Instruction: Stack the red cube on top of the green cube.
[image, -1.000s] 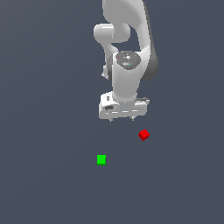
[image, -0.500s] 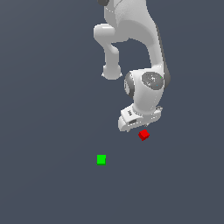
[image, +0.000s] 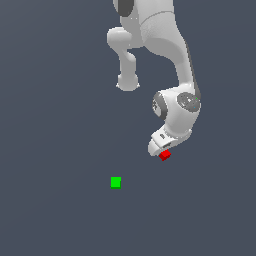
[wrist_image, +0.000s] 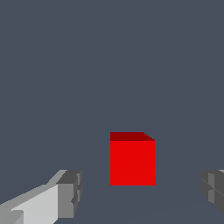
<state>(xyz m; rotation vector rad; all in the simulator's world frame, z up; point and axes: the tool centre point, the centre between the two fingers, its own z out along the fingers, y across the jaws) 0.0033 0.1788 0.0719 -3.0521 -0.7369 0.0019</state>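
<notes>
The red cube (image: 165, 155) lies on the dark grey floor, partly hidden under my white gripper (image: 161, 148) in the exterior view. In the wrist view the red cube (wrist_image: 132, 159) sits between my two fingers (wrist_image: 69, 194), with a gap on each side. My gripper (wrist_image: 140, 197) is open and still above the cube, not touching it. The green cube (image: 115, 182) lies apart, toward the exterior view's left and nearer the camera. It does not show in the wrist view.
The white arm (image: 170, 65) reaches down from the top of the exterior view. The plain dark grey floor (image: 60, 210) spreads all around the two cubes.
The gripper has swung to the exterior view's right and come over the red cube. Both cubes stay where they were.
</notes>
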